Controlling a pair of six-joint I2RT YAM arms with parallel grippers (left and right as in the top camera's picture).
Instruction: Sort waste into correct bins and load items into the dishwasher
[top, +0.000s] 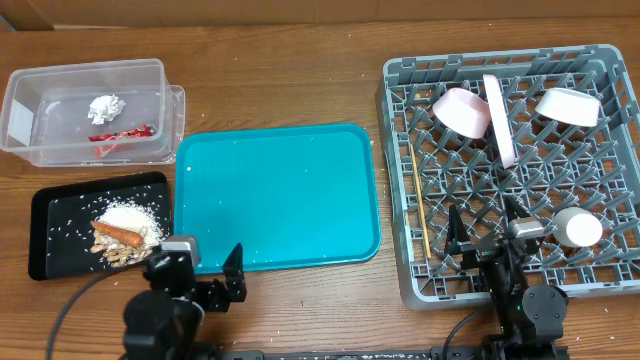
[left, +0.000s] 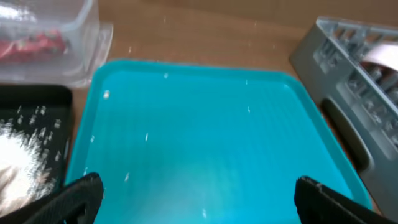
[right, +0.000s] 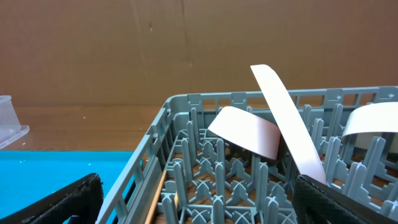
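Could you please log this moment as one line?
rack: bowls, plate, chopstick | tub: paper, wrapper | black tray: rice, carrot, nuts | teal tray: grains | left claw open | right claw open

Overhead: bright, even, diffuse light; soft short shadows beside the dish rack and clear tub. Left wrist view blurred throughout, teal tray smeared, faint sheen on it. Right wrist view sharper; near corners dark, defocused.
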